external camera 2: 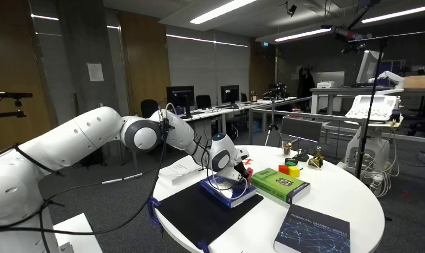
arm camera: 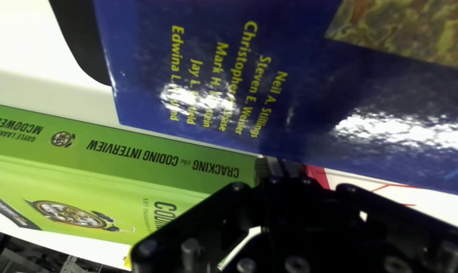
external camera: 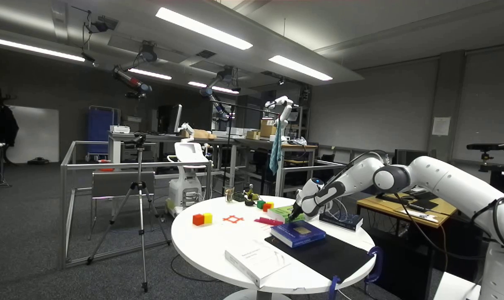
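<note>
Blue book [external camera: 297,233]: lies flat, cover up, partly on the black mat [external camera: 335,256], one edge reaching past the mat's border.
Gripper [arm camera: 280,167]: slants down at the blue book's edge that faces the green book; its fingers are together. Whether the tips touch the blue book, I cannot tell.
Green book [external camera 2: 281,184]: flat, just beside the blue book, spine turned towards it.
Pink piece [external camera: 269,221]: on the round table [external camera: 193,246], near a corner of the blue book.
White book [external camera: 258,262]: near the blue book, on the side away from the dark book [external camera 2: 314,228].
Orange lattice [external camera: 233,218]: between the blue book and a side-by-side red cube [external camera: 198,219] and yellow cube [external camera: 208,218].
Glass cup [external camera 2: 287,147]: well apart from the blue book.
Clamps [external camera: 376,262]: on the table's rim, at the mat's end away from the blue book.
</note>
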Controlling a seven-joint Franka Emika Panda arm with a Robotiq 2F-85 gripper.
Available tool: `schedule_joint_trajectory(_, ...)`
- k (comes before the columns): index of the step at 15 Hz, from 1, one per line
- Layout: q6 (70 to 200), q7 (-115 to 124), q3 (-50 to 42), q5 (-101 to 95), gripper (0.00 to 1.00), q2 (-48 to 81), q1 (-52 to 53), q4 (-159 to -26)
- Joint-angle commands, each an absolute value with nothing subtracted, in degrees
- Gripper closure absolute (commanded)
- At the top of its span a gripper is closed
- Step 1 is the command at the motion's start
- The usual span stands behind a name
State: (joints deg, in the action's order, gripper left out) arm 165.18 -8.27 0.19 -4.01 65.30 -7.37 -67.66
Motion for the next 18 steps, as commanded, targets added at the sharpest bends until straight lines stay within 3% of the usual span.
schedule_joint_trajectory(1,160.8,-13.6,3.6,-4.2,1.00,61.7,-9.6,-70.3)
schedule_joint_trajectory(8,156.7,-18.4,6.8,-3.1,1.00,61.4,-12.1,-69.9)
schedule_joint_trajectory(13,159.5,-14.1,2.5,-3.7,1.00,63.6,-10.1,-68.2)
schedule_joint_trajectory(18,157.8,-16.3,4.3,-3.2,1.00,63.3,-11.3,-69.4)
